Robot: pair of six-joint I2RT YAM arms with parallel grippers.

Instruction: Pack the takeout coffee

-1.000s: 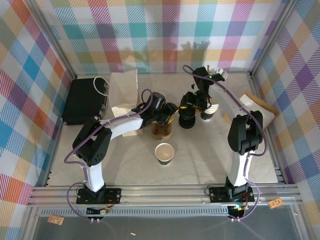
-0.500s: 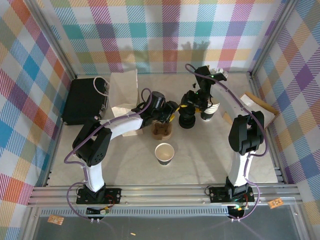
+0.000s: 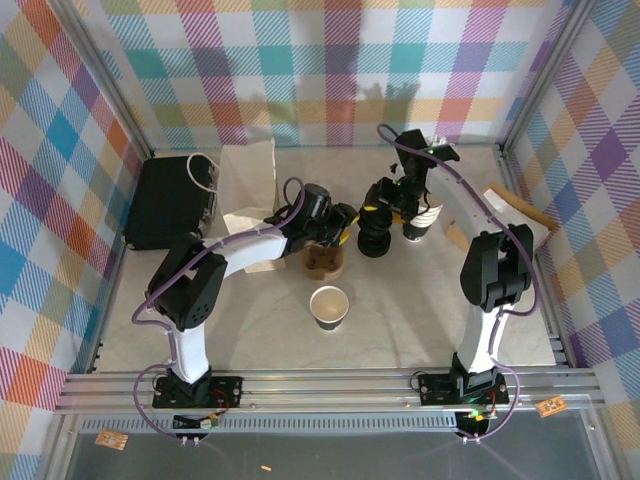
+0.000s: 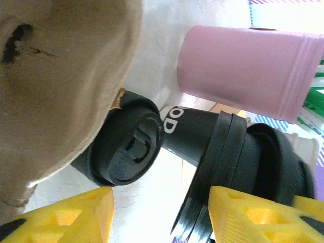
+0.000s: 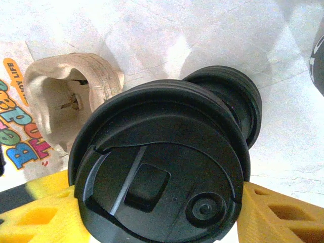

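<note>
Top external view: a stack of round black lids sits a little beyond the middle of the worktop (image 3: 420, 320), toward the far edge. The right gripper (image 3: 385, 210) reaches in over it from the far side. In the right wrist view a black lid fills the space between that gripper's (image 5: 162, 202) yellow fingers (image 5: 276, 212) and meets both of them, so the right hand holds loose black lids. Another black lid (image 5: 228, 96) lies just past them.

The left gripper (image 3: 338, 235) sits just left of the lids, above a brown pulp carrier (image 3: 322, 262). In the left wrist view its (image 4: 161, 202) yellow fingers (image 4: 61, 212) stand moderately apart with worktop and black lid rims between them and nothing clamped. The carrier's edge (image 4: 55, 76) lies to one side, two black lids and a pale pink cup (image 4: 248, 71) ahead.

Just right of the lids stands a stack of pale cups (image 3: 418, 225). An open cup (image 3: 329, 307) stands alone between the carrier and the near edge. A black box (image 3: 170, 200) lies against the left edge near the far-left corner, a white paper bag (image 3: 250, 175) beside it along the far edge. Another bag (image 3: 515, 215) lies flat at the right edge.
</note>
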